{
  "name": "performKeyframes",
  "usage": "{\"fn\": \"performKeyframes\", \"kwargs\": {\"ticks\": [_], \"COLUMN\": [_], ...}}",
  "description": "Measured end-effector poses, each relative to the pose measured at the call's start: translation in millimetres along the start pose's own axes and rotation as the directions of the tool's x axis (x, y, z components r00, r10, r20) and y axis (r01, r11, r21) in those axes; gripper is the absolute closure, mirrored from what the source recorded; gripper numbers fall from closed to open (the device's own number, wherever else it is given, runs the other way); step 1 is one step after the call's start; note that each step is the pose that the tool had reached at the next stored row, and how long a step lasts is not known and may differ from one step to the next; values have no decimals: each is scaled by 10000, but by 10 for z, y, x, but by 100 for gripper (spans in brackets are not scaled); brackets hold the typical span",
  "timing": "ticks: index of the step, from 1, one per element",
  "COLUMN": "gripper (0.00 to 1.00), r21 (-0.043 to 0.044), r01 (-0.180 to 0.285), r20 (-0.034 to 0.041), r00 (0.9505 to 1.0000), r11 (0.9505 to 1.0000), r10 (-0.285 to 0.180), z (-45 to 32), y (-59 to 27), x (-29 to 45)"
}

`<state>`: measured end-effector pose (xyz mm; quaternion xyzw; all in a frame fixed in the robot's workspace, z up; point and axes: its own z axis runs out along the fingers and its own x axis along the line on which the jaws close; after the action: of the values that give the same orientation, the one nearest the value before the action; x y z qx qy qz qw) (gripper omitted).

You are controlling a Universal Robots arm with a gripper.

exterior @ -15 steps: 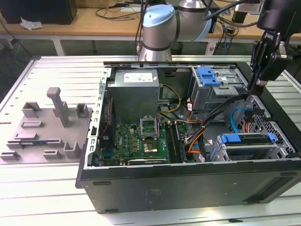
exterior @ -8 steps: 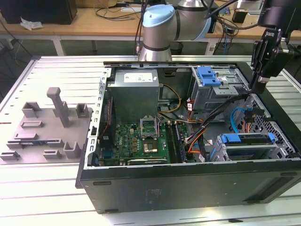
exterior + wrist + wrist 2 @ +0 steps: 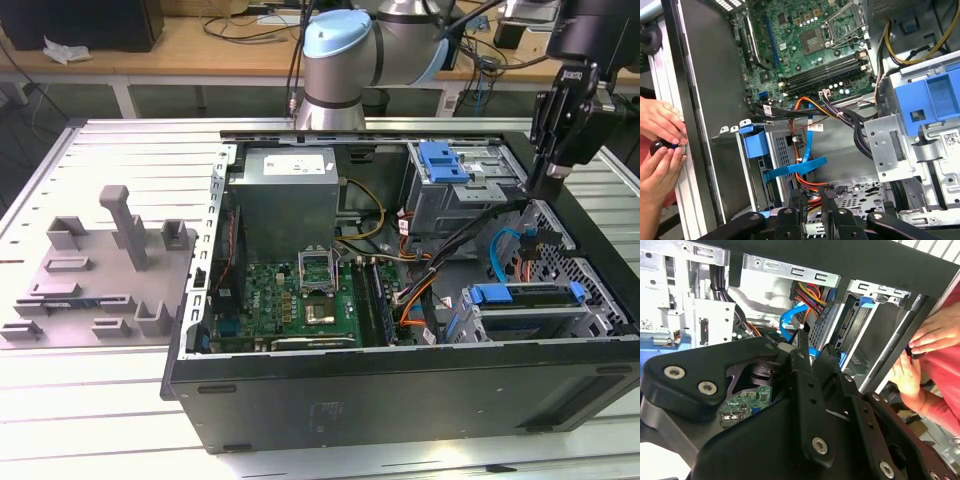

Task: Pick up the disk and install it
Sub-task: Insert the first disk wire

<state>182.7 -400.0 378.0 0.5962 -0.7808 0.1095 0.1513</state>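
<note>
Disk (image 3: pixel 512 295): silver drive in its bright blue carrier, sitting edge-up in the drive cage at a corner of the open computer case (image 3: pixel 400 385), below the fingertips and well apart from them.
Gripper (image 3: pixel 548 178): hangs over the drive end of the case, pointing down, touching nothing.
Fingers (image 3: pixel 796 212): a narrow gap between them, holding nothing.
Blue data cable (image 3: pixel 795 169): loops beneath the fingertips, between them and the cage.
Person's hands (image 3: pixel 662 125): beyond the case rim, by the table edge, pinching a small dark object.
Step in hand: I judge the gripper free of the disk, which looks lodged in its cage. I cannot tell whether it is fully home.
Next move calls for: a straight path down past cable and cage walls, with the hands out of the way.
</note>
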Motion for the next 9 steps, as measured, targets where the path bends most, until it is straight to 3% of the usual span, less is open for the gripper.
{"fn": "performKeyframes", "kwargs": {"ticks": [7, 9], "gripper": [69, 69], "r21": [-96, -193], "r01": [394, 430], "r20": [-92, -116], "r00": [9992, 9990], "r11": [9992, 9989], "r10": [-394, -433], "z": [56, 81], "y": [-115, -135], "x": [-56, -68]}}
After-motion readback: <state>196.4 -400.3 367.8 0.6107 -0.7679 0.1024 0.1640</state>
